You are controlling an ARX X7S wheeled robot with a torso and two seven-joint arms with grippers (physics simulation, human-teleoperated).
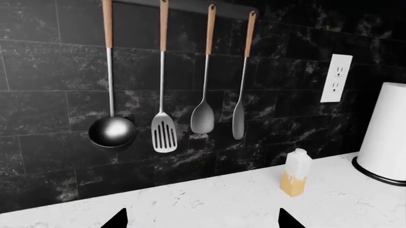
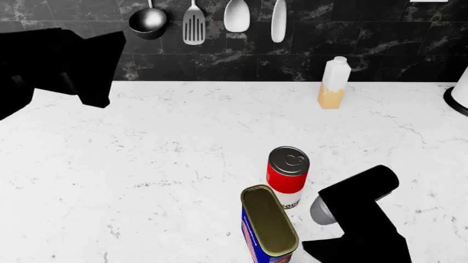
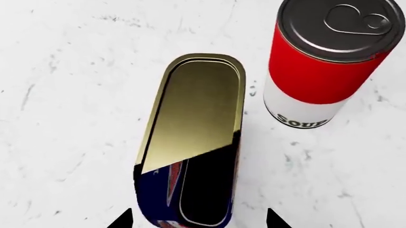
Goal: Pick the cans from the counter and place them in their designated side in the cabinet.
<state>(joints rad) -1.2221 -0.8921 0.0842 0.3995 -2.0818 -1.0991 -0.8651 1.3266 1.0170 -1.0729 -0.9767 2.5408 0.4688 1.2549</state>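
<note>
Two closed cans, blue tin point(image 2: 268, 227) beside soup can point(image 2: 286, 176), stand on counter point(image 2: 175, 148).

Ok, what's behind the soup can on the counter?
Bare counter stretches behind the soup can, then a white and tan carton stands near the black tile wall, where utensils hang. The patch directly behind the can's base is hidden.

Head camera looks down over the counter point(image 2: 146, 164); right wrist hangs close above both cans; left wrist faces the wall
</note>
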